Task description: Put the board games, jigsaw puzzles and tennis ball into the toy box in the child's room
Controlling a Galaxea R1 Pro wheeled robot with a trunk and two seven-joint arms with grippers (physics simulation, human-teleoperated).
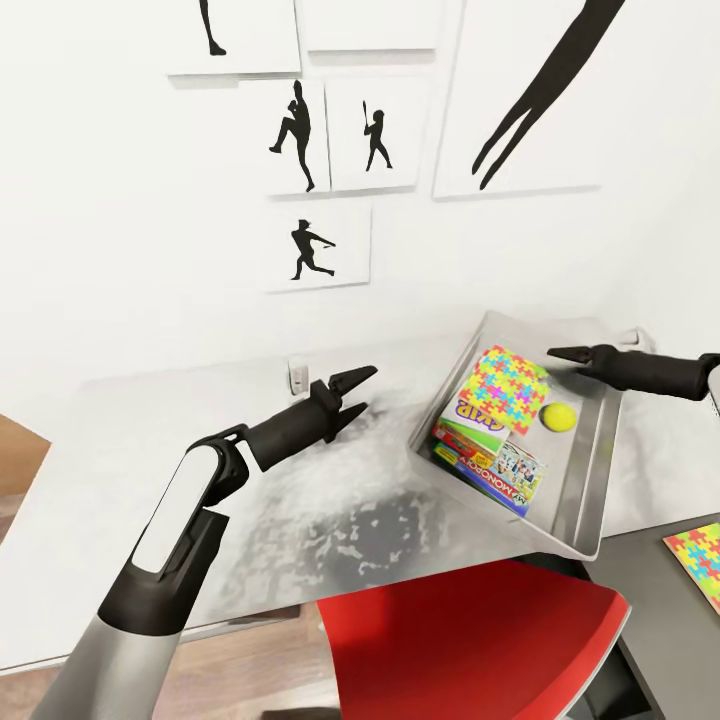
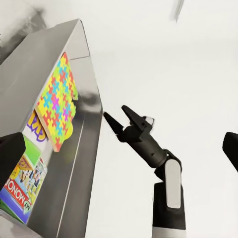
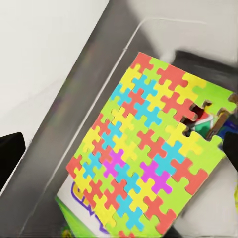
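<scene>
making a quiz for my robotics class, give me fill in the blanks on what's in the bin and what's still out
1. The small round toy lying in the toy box is the ____.
2. The jigsaw puzzle in the toy box lies on top of the ____ game box.
3. The second jigsaw puzzle lies on the ____ grey desk top.
4. The left tool is ____, holding nothing.

Missing words: tennis ball; Skip-Bo; dark; open

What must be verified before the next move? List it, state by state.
1. Right gripper open and empty over the toy box: ok.
2. Left gripper open and empty: ok.
3. First jigsaw puzzle in the box, on the game boxes: ok.
4. Tennis ball in the box: ok.
5. Second jigsaw puzzle in the box: not ok, it lies outside on the dark grey top.
6. Small blue game in the box: ok.
</scene>
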